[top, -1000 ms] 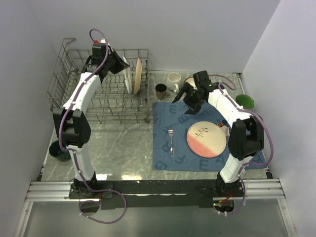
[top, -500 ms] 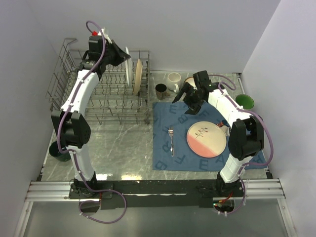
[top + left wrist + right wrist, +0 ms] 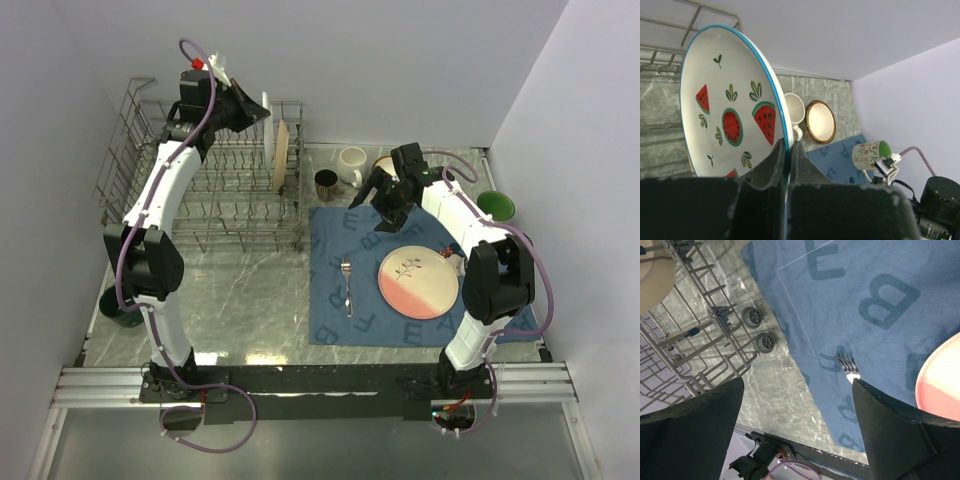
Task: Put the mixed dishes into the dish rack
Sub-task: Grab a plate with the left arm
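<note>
The left gripper, clamped on the plate, holds it on edge above the dish rack's far right corner. The right gripper hangs with its fingers apart.

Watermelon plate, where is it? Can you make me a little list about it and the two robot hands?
plate: watermelon plate, white with a blue rim, upright
held by: left gripper, shut on its rim
place: over the dish rack, at its far right corner, beside a tan plate standing in it
right gripper: open, empty, above the blue placemat
waiting on placemat: fork, pink-and-cream plate
</note>
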